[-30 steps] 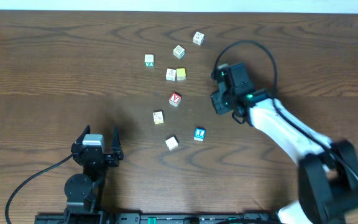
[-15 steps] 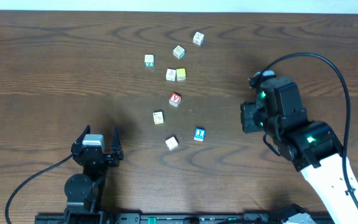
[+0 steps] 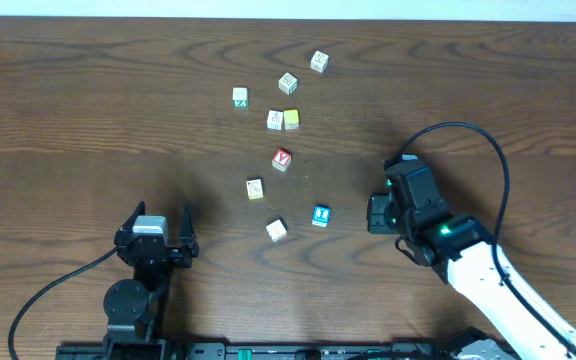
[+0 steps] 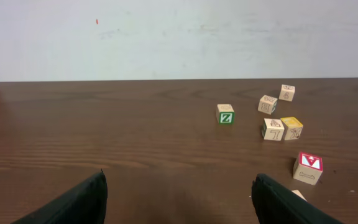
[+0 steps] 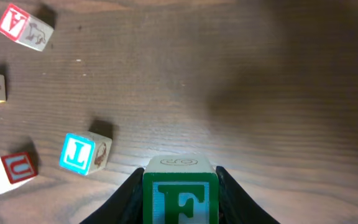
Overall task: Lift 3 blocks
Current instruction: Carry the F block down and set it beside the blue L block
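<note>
- Lower left of the overhead view: the left gripper has not moved. Its jaws stand partly apart with nothing between them.
- Just left of centre: the loose blocks lie where they lay a second ago. The cream block and, just to its right, the blue block both sit flat on the table, unlifted.
- Right of centre: the right gripper has swung from the upper middle out to the right, then back down. It now hangs near the blue block, on its right.
- Bottom centre of the right wrist view: its jaws are clamped on the F block, which we judge is off the wood.
- So one lift of three is in hand, and blue looks the likely next pick.
</note>
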Controlling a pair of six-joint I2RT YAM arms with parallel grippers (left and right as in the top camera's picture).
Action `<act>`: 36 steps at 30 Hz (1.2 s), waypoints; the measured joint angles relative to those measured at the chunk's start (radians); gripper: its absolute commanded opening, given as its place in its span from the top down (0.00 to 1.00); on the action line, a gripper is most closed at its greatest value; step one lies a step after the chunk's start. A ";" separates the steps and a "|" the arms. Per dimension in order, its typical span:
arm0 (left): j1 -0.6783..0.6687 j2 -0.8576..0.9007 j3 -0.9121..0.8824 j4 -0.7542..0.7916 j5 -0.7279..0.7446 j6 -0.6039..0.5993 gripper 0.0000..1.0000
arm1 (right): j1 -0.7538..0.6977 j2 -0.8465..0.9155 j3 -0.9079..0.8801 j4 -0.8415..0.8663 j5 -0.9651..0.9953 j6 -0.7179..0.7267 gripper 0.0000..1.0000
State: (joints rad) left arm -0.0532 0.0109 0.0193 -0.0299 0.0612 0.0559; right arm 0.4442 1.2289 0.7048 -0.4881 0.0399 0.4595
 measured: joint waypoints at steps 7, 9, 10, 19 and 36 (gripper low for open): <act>0.000 0.000 0.000 0.000 0.000 0.000 0.25 | 0.000 0.147 -0.022 0.130 -0.043 0.015 0.72; 0.000 0.000 0.000 0.000 0.000 0.000 0.25 | 0.000 0.193 -0.022 0.164 -0.073 0.021 0.74; 0.000 0.000 0.000 0.000 0.000 0.000 0.25 | 0.001 0.212 -0.022 0.176 -0.089 0.024 0.74; 0.000 0.000 0.000 0.000 0.000 0.000 0.25 | 0.080 0.270 -0.024 0.232 -0.148 0.027 0.70; 0.000 0.000 0.000 0.000 0.000 0.000 0.25 | 0.106 0.270 -0.024 0.211 -0.096 0.034 0.58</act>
State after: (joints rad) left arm -0.0532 0.0109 0.0193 -0.0299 0.0612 0.0559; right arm 0.5503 1.4986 0.6804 -0.2775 -0.0563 0.4931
